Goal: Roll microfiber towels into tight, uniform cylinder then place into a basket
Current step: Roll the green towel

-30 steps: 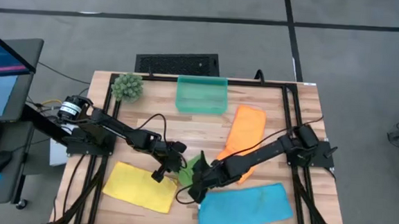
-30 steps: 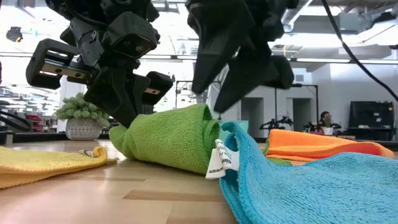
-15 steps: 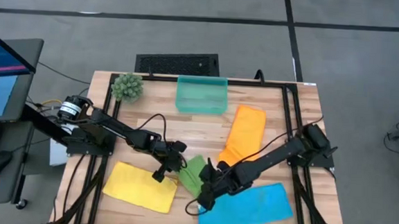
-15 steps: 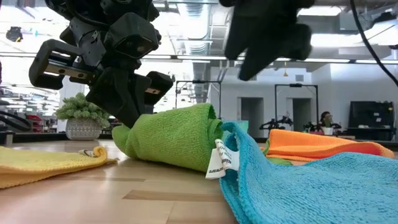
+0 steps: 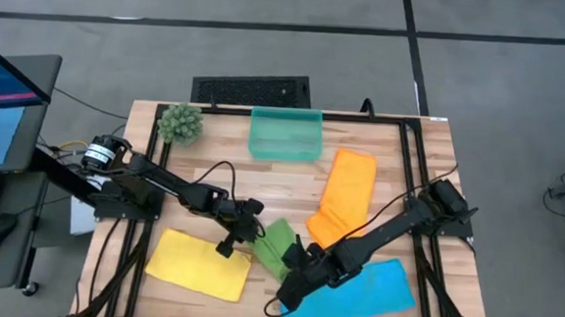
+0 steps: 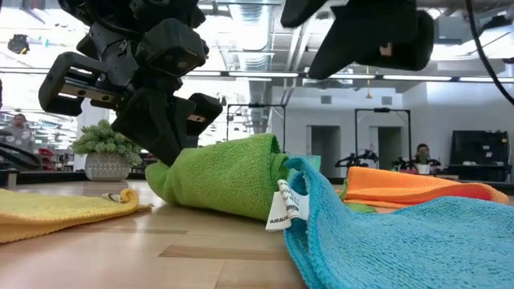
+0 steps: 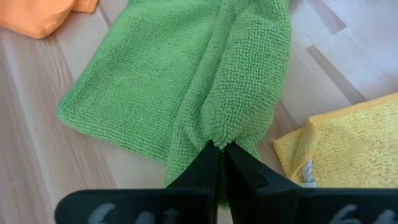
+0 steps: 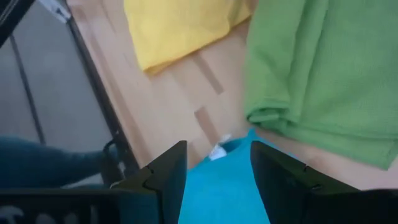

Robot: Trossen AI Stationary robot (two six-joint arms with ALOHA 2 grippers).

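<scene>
Sitting at table's far edge, teal basket holds no towel. Left gripper, fingers pressed together, pinches green towel mid-table near front. Right gripper, fingers spread, hovers over blue towel's corner, beside green towel.

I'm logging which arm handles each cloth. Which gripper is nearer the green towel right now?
Left. The left gripper is shut on the green towel, pinching a fold of it. The right gripper hangs open above the blue towel, beside the green one without touching it.
</scene>
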